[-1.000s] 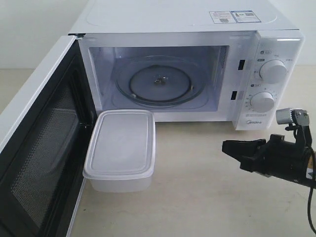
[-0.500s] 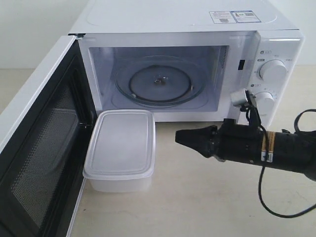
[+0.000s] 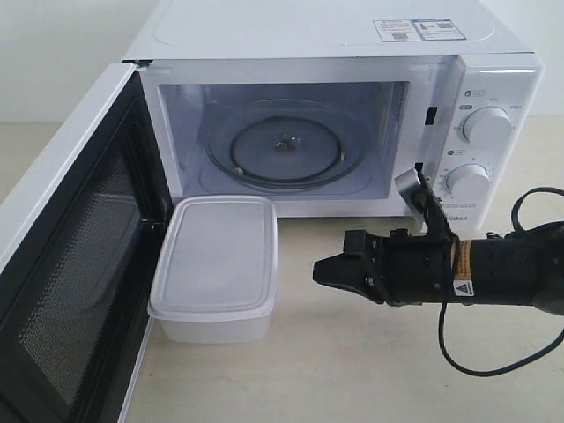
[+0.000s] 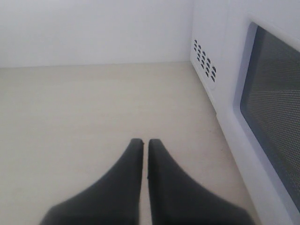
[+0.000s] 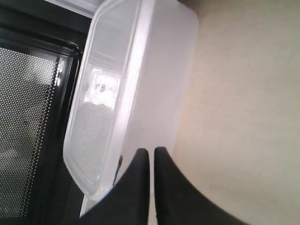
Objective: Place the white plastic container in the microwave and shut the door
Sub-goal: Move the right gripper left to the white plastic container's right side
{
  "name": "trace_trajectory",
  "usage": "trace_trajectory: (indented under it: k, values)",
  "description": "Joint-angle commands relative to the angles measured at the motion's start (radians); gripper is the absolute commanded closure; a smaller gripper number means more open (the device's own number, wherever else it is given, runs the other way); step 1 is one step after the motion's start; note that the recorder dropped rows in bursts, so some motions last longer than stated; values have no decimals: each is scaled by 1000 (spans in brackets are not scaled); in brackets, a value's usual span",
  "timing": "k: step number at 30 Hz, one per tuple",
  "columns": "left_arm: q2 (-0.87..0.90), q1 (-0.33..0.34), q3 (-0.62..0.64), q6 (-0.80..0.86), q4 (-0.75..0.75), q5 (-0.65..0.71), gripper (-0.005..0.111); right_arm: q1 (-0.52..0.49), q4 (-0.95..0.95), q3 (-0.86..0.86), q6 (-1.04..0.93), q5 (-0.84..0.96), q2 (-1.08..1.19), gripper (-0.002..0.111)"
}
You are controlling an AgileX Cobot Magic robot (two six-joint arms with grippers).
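Note:
The white plastic container point(image 3: 218, 264) stands lidded on the table, just in front of the microwave point(image 3: 335, 35), whose cavity shows the glass turntable point(image 3: 286, 145). The door point(image 3: 79, 264) is swung wide open on the left. My right gripper point(image 3: 322, 269) is shut and empty. It points at the container's right side from a short gap away. In the right wrist view the right gripper point(image 5: 151, 151) sits close to the container point(image 5: 140, 84). My left gripper point(image 4: 145, 141) is shut over bare table beside the door's outer face point(image 4: 272, 108); the exterior view does not show it.
Two round knobs point(image 3: 486, 126) sit on the microwave's right panel, just behind my right arm. A black cable point(image 3: 493, 361) loops from that arm over the table. Side vents point(image 4: 205, 58) show in the left wrist view. Beige table runs in front of the microwave.
My right arm has swept left from the table's right edge toward the container, rolling its wrist. The container, the door and the microwave have not moved.

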Motion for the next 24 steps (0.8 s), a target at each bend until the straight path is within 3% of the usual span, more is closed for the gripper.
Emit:
trace_trajectory:
  k: [1,6,13,20,24]
  values:
    - [-4,4,4,1,-4,-1,102,1,-45,-16,83,2,2,108]
    - [-4,4,4,1,-4,-1,102,1,-186,-101,224,6,2,101]
    - [-4,4,4,1,-4,-1,102,35,-329,-199,465,86,2,61]
    - [-4,4,4,1,-4,-1,102,150,-324,-219,479,210,2,60]
    - [-4,4,4,1,-4,-1,102,157,-321,-219,499,233,2,60]
